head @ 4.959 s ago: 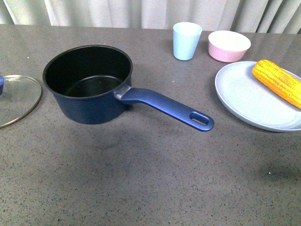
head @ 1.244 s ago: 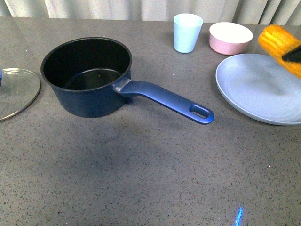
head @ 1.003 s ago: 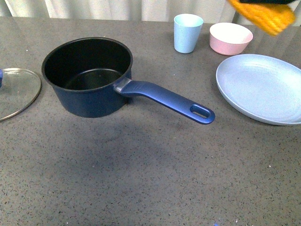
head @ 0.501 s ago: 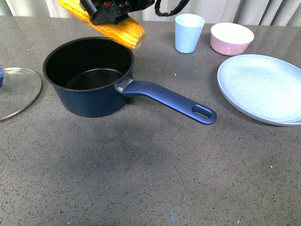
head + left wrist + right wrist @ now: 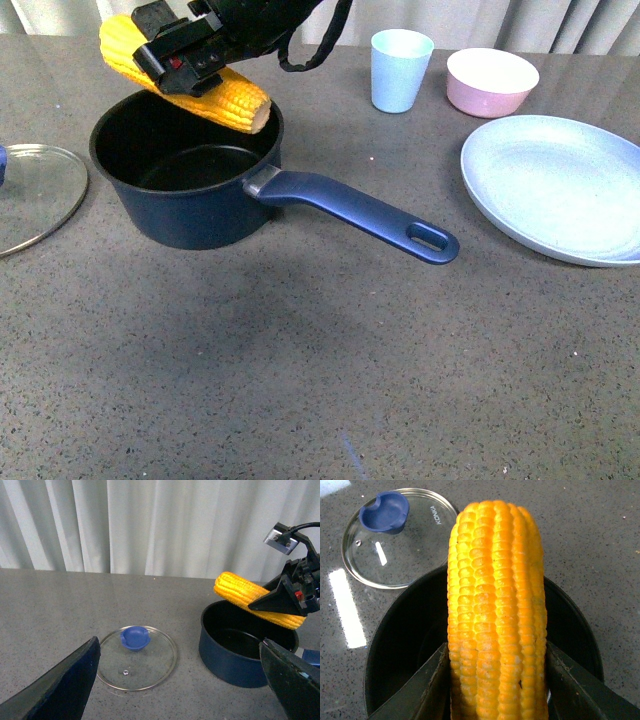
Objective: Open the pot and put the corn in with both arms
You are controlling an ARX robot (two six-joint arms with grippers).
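Observation:
The dark blue pot (image 5: 190,190) stands open at the middle left of the table, its handle (image 5: 360,215) pointing right. My right gripper (image 5: 190,62) is shut on the corn (image 5: 185,85) and holds it tilted just above the pot's rim. In the right wrist view the corn (image 5: 495,610) sits between the two fingers (image 5: 427,690) over the pot's black inside (image 5: 400,645). In the left wrist view my left gripper (image 5: 180,685) is open and empty, above the table between the lid and the pot (image 5: 240,650); the corn (image 5: 255,600) shows there too.
The glass lid with a blue knob (image 5: 35,195) lies on the table left of the pot, also in the left wrist view (image 5: 136,655). A grey-blue plate (image 5: 555,185) lies at the right. A light blue cup (image 5: 400,68) and a pink bowl (image 5: 492,80) stand at the back.
My right gripper has lifted the corn off the plate and carried it left across the table to just over the pot. The plate is now bare.

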